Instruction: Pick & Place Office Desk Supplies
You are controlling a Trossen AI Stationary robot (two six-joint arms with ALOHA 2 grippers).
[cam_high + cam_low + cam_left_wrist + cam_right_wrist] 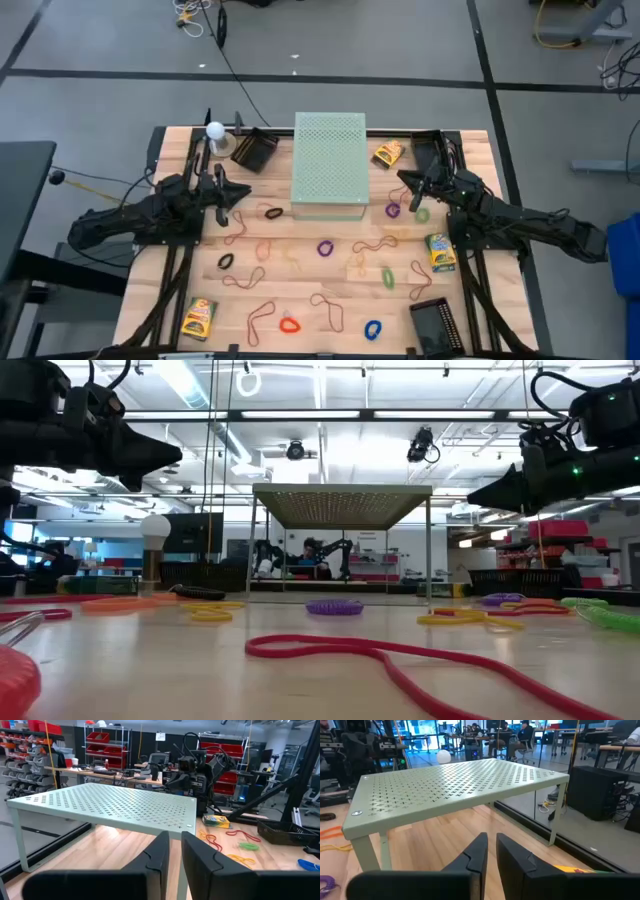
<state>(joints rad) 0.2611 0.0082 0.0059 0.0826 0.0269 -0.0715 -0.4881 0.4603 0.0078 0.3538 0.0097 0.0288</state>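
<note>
Both grippers hung above the table, holding nothing, fingers nearly together with a thin gap. Supplies lay scattered on the wood in front of the pale-green perforated box [329,165], none in a tray yet. Left gripper [243,193] sat at the box's left side; nearest to it was the small dark-red loop [273,213], just ahead and inward. Right gripper [405,180] sat at the box's right side, almost over the purple loop [392,210] and green loop [422,214]. Judgement: right arm was closer to a pick, down and slightly to the front. Farther off, a crayon box [388,153] lay beyond it.
</note>
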